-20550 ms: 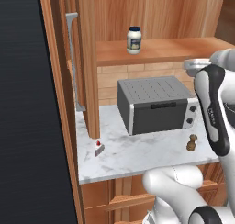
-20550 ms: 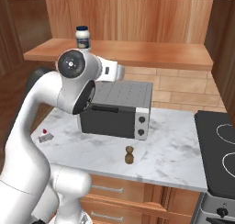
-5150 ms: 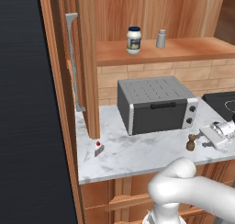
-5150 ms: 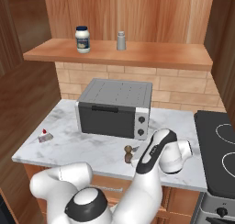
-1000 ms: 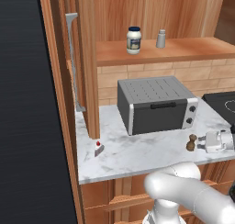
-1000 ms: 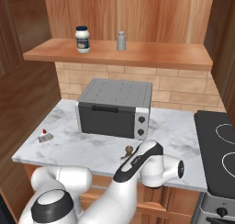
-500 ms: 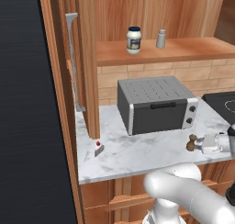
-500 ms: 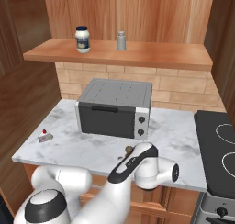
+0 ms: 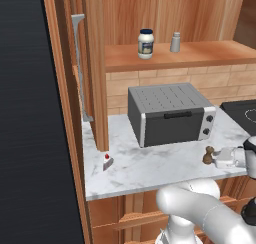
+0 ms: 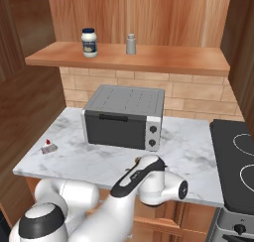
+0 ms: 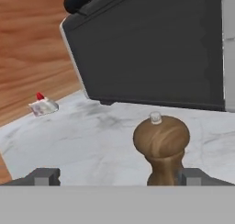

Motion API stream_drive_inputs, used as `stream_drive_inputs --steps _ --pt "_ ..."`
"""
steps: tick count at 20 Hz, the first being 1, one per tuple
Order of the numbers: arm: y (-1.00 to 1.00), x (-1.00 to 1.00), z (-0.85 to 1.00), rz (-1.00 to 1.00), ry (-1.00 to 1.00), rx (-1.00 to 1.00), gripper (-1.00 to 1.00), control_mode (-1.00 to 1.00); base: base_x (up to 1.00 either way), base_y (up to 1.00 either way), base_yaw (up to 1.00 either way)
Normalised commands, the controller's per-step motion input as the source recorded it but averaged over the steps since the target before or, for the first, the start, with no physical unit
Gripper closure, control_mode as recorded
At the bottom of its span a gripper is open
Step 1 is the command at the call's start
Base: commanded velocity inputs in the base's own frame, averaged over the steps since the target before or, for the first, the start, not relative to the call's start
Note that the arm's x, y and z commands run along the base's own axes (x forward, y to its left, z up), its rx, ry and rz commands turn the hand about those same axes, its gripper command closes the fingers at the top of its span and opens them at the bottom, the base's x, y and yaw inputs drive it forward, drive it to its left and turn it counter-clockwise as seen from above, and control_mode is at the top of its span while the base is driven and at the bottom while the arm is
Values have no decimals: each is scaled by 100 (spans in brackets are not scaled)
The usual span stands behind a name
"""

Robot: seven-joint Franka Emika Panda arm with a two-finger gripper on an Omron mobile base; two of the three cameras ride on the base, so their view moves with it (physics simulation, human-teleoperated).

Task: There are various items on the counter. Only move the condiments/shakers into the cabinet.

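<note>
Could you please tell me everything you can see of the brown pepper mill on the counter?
The pepper mill is small, dark-brown, wooden-looking, with a rounded head, a narrower waist and a tiny pale knob on top. It stands upright on the marbled counter, before the toaster oven's right end. The open gripper is level with it, one fingertip close beside its body; contact is unclear.

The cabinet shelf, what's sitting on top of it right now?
On the cabinet shelf stand a blue-lidded white jar and a small grey shaker, apart from each other. The shelf's far right end is in view.
</note>
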Motion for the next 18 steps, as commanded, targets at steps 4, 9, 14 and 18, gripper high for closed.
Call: stream_drive_inputs --steps 4,9,14,18 --pt "0 20 0 -11 0 0 -100 -100 0 0 0" --pt "0 17 0 -13 0 0 -100 -100 0 0 0" --pt "0 20 0 -12 0 0 -100 -100 0 0 0" --pt "0 22 -10 -10 0 0 -100 -100 0 0 0"
